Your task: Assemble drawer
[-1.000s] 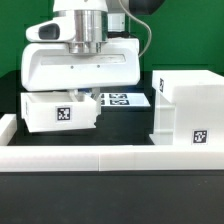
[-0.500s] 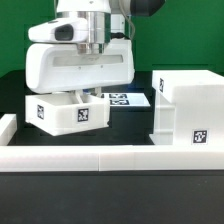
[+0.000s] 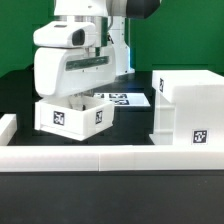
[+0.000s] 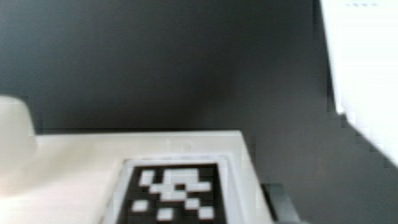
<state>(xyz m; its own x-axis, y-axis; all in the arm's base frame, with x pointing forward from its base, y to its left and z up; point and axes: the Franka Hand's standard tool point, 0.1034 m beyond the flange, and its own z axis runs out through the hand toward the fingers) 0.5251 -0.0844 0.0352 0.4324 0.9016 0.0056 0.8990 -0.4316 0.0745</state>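
A small white open-top tray (image 3: pixel 75 116) with black-and-white tags sits at the exterior view's left, turned corner-on to the camera. My gripper (image 3: pixel 86 97) reaches down into it from above and is shut on its wall; the fingertips are hidden by the hand and the tray. The large box-shaped shell (image 3: pixel 186 108) stands at the exterior view's right, apart from the tray. In the wrist view the tray's tagged face (image 4: pixel 178 188) fills the near part, with a dark finger (image 4: pixel 276 198) beside it. A second tray is not in view.
The marker board (image 3: pixel 126 98) lies flat behind the tray and shell. A low white rail (image 3: pixel 110 156) runs along the front, with another rail piece (image 3: pixel 8 126) at the far left. The table is black.
The hand has twisted and carried the tray round with it, from square-on to corner-on. The tray has shifted slightly toward the exterior view's right. The shell has not moved.
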